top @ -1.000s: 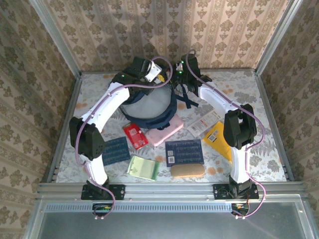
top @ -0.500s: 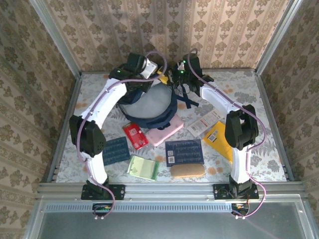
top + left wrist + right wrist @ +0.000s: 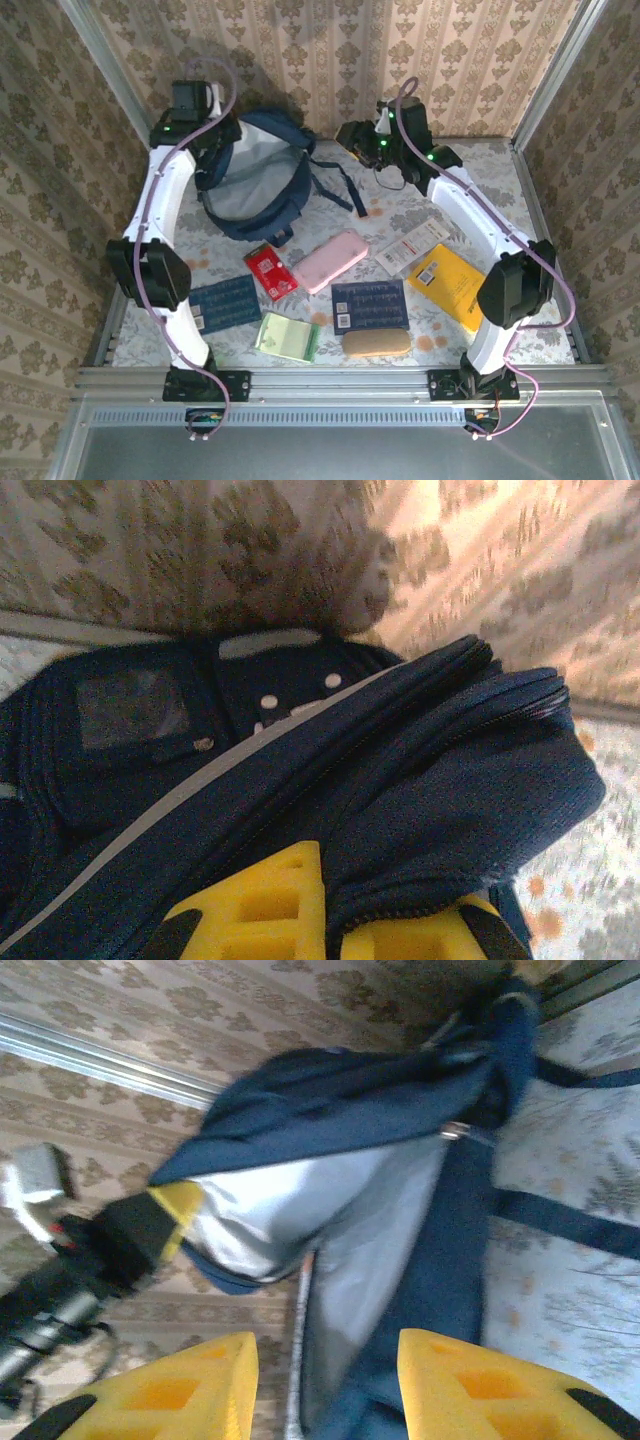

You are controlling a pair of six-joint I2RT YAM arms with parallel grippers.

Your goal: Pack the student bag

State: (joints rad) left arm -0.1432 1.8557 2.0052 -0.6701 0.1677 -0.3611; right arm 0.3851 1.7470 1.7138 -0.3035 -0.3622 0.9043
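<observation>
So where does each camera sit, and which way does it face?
Top external: fixed above and behind, looking down on the table; left arm and right arm show whole.
Left wrist: on the left arm, looking along the left end effector, shut on the student bag.
Right wrist: on the right arm, facing the bag's grey inside past the open right end effector.
Shared: all three see the bag.

- Left arm: smooth white link shells between bulky black joint housings. A green light glows on the black housing just left of the student bag.
- Right arm, right of the bag: the same white shells and black joints, also with small green lights.
- A mauve cable runs loosely along each arm, looping free near the bag.
- Left gripper and right gripper: blocky yellow fingers with recessed pockets and black trim at their roots.
- Each arm has a black base, well apart from the bag.
</observation>
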